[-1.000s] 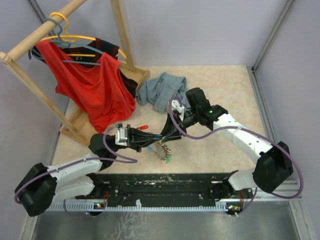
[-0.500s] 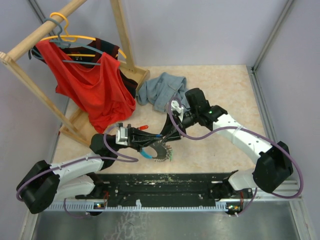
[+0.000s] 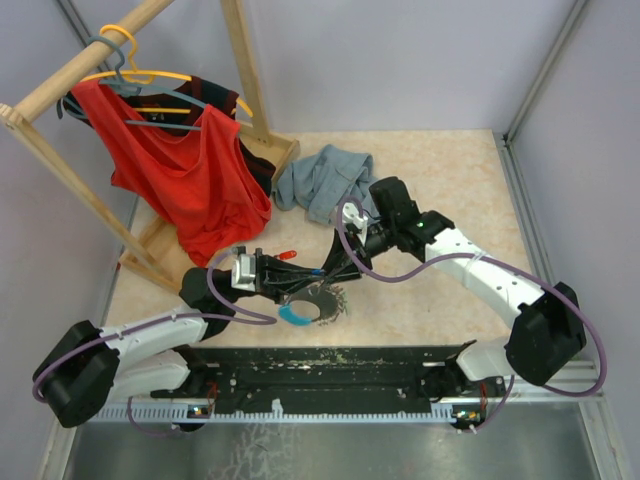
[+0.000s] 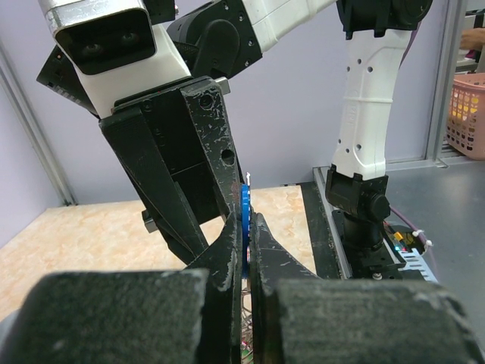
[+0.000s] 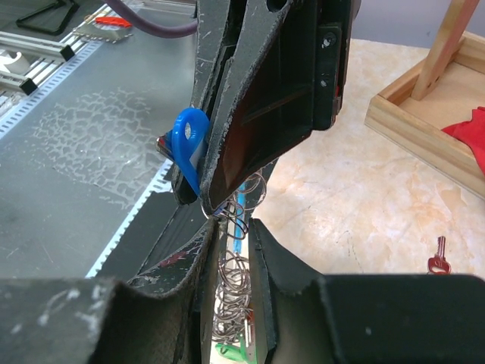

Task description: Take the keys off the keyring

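1. Beige stone-patterned tabletop (image 3: 440,170): both arms are carried at its near edge, and the work is held above it, close to that edge and a little left of the middle.
2. Left gripper (image 3: 300,283): pointed to the right, jaws shut tight on the blue part of the keyring, which is seen edge-on between the fingers in the left wrist view.
3. Right gripper (image 3: 338,268): pointed nearly level to the left, met tip to tip with the left gripper. Its jaws are only narrowly parted, with the chain between them. Whether the chain is pinched or merely straddled cannot be told.
4. Keyring (image 3: 295,315): its blue loop is seen just below and on the near side of the left gripper, held clear of the tabletop.
5. Chain (image 3: 325,298): silvery links hung from the keyring, long axis running downward through the gap in the right gripper. The right arm is the nearer to it. The next pull is judged to need a hold lower down the chain, where the keys hang.
6. Red key (image 3: 287,255): laid loose on the tabletop just beyond the left gripper, apart from the keyring.
7. Green head (image 5: 231,351): glimpsed at the chain's low end. Other keys are too small to tell.
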`<state>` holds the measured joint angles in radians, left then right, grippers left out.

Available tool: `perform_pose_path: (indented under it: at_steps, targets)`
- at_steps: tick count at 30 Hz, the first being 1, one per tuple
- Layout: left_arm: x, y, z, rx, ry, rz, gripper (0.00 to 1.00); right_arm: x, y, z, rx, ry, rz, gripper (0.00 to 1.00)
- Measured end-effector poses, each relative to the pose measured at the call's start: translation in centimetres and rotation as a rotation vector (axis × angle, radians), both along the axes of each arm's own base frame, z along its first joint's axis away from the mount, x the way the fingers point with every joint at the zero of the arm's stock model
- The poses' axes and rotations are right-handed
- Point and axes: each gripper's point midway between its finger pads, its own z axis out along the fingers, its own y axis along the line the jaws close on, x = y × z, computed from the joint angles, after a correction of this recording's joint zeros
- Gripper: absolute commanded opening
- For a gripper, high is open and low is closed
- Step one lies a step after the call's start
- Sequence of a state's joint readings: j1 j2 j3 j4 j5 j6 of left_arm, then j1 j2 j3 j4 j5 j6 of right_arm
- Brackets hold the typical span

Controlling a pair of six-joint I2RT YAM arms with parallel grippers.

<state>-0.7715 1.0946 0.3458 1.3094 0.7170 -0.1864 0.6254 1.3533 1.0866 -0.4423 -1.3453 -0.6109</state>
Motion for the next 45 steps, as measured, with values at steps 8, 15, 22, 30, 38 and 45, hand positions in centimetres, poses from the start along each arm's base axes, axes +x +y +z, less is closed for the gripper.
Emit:
perform_pose_path:
  at_steps: [8, 15, 22, 30, 38, 45]
  targets:
    - [0.0, 0.0, 0.0, -0.001, -0.001, 0.001, 0.00, -0.1, -0.1, -0.1, -0.001, -0.001, 0.004, 0.20]
    - [0.0, 0.0, 0.0, -0.001, -0.001, 0.002, 0.00, -0.1, -0.1, -0.1, 0.000, -0.003, 0.004, 0.16]
    - [0.1, 0.0, 0.0, -0.002, -0.002, 0.005, 0.00, -0.1, -0.1, -0.1, -0.002, -0.004, 0.002, 0.11]
    - [0.2, 0.0, 0.1, -0.005, 0.000, 0.013, 0.00, 0.1, 0.0, -0.3, -0.010, -0.006, -0.008, 0.00]
    - [0.3, 0.2, 0.2, -0.008, 0.001, 0.027, 0.00, 0.3, -0.1, -0.2, -0.018, 0.004, -0.021, 0.00]
    - [-0.1, 1.0, 0.0, -0.017, -0.020, 0.047, 0.00, 1.3, 0.0, -0.1, -0.033, 0.019, -0.066, 0.00]
